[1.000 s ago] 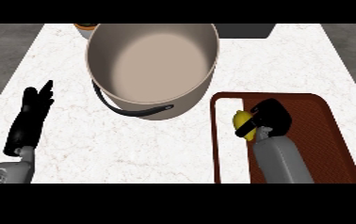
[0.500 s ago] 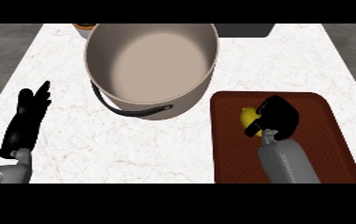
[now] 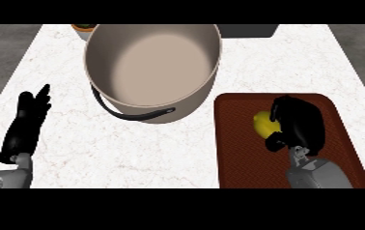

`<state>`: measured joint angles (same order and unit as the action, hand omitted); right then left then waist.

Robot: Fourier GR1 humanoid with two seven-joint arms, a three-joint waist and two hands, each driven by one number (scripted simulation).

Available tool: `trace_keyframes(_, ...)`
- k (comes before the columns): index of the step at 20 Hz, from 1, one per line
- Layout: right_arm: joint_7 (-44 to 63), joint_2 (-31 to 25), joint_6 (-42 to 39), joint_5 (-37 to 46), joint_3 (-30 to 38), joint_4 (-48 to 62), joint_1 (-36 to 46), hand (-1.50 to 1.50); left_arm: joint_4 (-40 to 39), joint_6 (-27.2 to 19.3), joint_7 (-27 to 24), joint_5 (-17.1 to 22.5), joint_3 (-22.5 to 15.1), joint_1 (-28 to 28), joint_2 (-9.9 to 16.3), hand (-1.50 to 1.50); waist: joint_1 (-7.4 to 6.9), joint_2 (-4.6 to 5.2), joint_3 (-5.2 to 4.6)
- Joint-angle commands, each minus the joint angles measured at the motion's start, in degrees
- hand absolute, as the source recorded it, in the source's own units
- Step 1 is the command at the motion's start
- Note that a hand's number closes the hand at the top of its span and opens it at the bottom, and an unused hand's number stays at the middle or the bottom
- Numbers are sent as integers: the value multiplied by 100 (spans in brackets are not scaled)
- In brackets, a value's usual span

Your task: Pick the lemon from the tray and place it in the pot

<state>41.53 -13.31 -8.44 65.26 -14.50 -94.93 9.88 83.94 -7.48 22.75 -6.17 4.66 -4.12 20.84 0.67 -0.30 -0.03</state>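
One lemon (image 3: pixel 264 123) is held above the dark red tray (image 3: pixel 235 147) at lower right of the head view, with the right hand (image 3: pixel 298 123) curled round its right side, thumb under it. Upper centre stands the big beige pot (image 3: pixel 153 69), its black handle toward us. At far lower left the left hand (image 3: pixel 25 124) rests on the marble counter (image 3: pixel 143 151), fingers straight.

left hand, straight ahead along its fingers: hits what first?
Probably nothing. The left hand points up the bare counter, passing left of the pot. The way looks free to the counter's far edge, though depth is unclear.
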Motion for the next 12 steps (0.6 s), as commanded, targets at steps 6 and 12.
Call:
trace_keyframes(6, -468, -69, 668, -47, -11, -2268, 291, 150, -24, 120, -75, 36, 33, 54, 0, 0, -5, -18, 2)
trace_keyframes(12, 107, 341, -3, 336, -333, -2826, 1587, 150, 171, 94, 191, -62, -40, -103, -73, 0, -103, 7, -1)
